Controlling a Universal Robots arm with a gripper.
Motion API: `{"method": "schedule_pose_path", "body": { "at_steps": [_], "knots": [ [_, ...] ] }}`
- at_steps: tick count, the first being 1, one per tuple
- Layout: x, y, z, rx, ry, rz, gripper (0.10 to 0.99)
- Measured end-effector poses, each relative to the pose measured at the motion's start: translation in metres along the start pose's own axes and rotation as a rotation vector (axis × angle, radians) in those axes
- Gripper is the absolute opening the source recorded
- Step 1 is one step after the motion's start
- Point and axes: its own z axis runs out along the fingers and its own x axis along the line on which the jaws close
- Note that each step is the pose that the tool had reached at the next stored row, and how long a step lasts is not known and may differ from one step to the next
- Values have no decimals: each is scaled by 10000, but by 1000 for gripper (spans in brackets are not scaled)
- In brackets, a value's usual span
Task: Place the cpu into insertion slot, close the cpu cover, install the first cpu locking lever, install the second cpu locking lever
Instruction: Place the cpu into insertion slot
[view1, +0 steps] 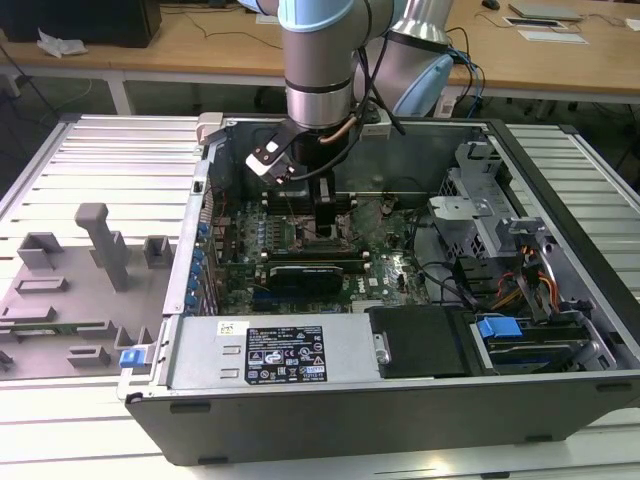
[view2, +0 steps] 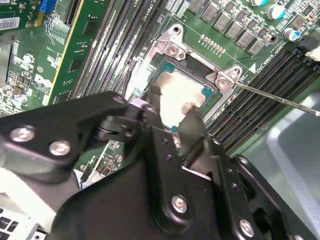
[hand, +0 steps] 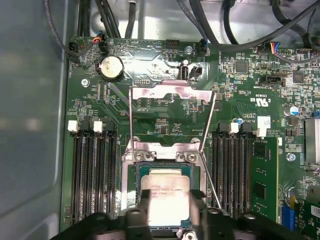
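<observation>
The cpu (hand: 165, 197) (view2: 182, 92), pale metal top upward, lies within the square insertion slot (hand: 160, 150), its edges parallel to the slot's silvery rim. The gripper (hand: 169, 206) (view2: 172, 107) stands directly over it. Its two black fingers (hand: 199, 207) are still well open at opposite edges of the cpu, closing around it. The cpu cover (hand: 172, 92) is swung open and lies back beyond the slot's hinged edge. Two thin locking levers (hand: 131, 120) (hand: 209, 120) are raised along its sides. Banks of black memory slots (hand: 95, 170) (hand: 232, 170) flank the slot on the green circuit board (hand: 240, 100). A coin battery (hand: 111, 67) sits beyond the cover, near the board's edge. In the exterior view the gripper (view1: 328, 228) reaches into an open computer case (view1: 400, 400), over the board's middle.
</observation>
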Motion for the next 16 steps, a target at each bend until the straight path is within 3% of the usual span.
{"method": "schedule_pose_path", "body": {
  "at_steps": [1,3,8,9,10,16],
  "knots": [
    [0,0,0,0,-1,0,290],
    [0,0,0,0,-2,0,169],
    [0,0,0,0,-5,0,106],
    [-1,11,3,305,50,-13,106],
    [-2,18,4,475,71,-24,106],
    [-4,81,9,485,72,-24,106]
  ]
}}
